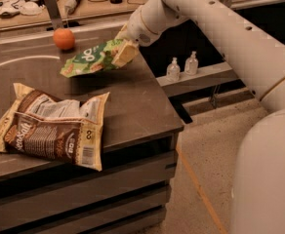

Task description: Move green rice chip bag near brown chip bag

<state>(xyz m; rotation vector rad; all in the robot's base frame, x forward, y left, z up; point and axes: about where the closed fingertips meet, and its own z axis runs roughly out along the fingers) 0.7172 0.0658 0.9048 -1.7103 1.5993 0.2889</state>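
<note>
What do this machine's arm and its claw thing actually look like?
The arm is a thick, smooth white tube with rounded joints and small dark dots along its shell. No loose cables show. The gripper, at the right end of the green rice chip bag above the table, has cream-coloured fingers.

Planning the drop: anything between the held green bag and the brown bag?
Nothing visible. The gripper holds the green bag over the table; bare surface lies between it and the brown bag. The orange sits behind.
</note>
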